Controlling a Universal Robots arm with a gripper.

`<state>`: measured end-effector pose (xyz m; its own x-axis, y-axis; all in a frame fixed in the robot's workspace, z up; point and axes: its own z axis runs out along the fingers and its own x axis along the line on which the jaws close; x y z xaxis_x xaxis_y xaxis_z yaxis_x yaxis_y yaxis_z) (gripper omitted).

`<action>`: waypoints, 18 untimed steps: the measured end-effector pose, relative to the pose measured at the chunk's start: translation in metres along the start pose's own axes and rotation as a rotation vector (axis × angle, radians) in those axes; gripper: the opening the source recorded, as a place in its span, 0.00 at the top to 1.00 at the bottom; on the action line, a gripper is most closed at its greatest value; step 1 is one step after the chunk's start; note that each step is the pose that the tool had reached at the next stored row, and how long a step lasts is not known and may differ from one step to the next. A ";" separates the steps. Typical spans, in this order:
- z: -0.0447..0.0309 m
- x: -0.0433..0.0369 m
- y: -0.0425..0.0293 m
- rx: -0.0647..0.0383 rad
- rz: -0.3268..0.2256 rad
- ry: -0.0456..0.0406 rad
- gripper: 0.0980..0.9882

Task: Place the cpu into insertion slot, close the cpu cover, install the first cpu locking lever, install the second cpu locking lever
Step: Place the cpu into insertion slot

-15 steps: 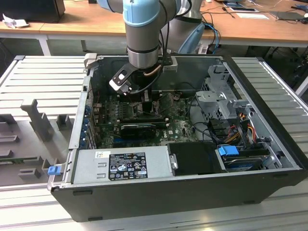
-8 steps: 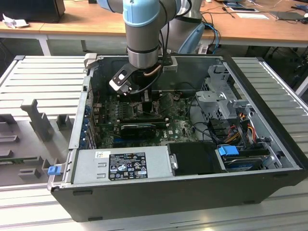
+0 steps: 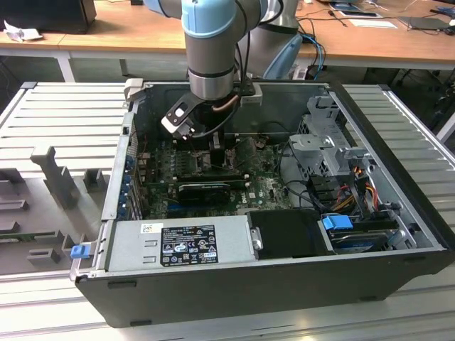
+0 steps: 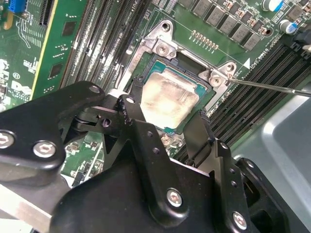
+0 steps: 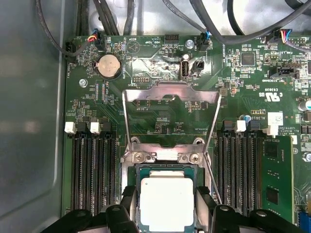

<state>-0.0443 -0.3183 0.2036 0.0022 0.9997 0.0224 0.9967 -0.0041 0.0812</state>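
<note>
The cpu (image 5: pixel 166 199), silver top up, lies in the insertion slot (image 5: pixel 165 166) on the green board. My gripper (image 5: pixel 166 206) straddles it, one black finger (image 5: pixel 129 204) against each of two opposite edges, open around it. The second wrist view has the same: the cpu (image 4: pixel 170 99) sits in the slot (image 4: pixel 163 60) between the gripper's (image 4: pixel 163 119) fingers (image 4: pixel 199 136). The cpu cover (image 5: pixel 170 90) is swung back flat over the board, its window showing circuitry. A thin locking lever (image 5: pixel 212 179) stands off beside the slot, and a lever rod (image 4: pixel 272 86) sticks out sideways. In the exterior view the gripper (image 3: pixel 213 153) is down inside the case.
Long black memory slots (image 5: pixel 92 170) flank the socket on both sides. A black graphics card (image 3: pixel 206 190) lies just in front of the gripper. The power supply (image 3: pixel 178 245), a drive cage (image 3: pixel 327 149), cables (image 3: pixel 355 177) and the case walls (image 3: pixel 121 163) hem the board in.
</note>
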 end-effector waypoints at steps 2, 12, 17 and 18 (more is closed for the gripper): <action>-0.0021 0.0001 0.0002 0.000 0.000 0.0000 0.43; -0.0094 0.0002 0.0008 0.000 0.000 0.0000 0.52; -0.0105 0.0002 0.0009 0.000 0.000 -0.0005 0.86; -0.0109 0.0002 0.0009 0.000 0.000 -0.0005 0.93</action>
<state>-0.0443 -0.3183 0.2145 0.0023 0.9998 0.0219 0.9967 -0.0041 0.0812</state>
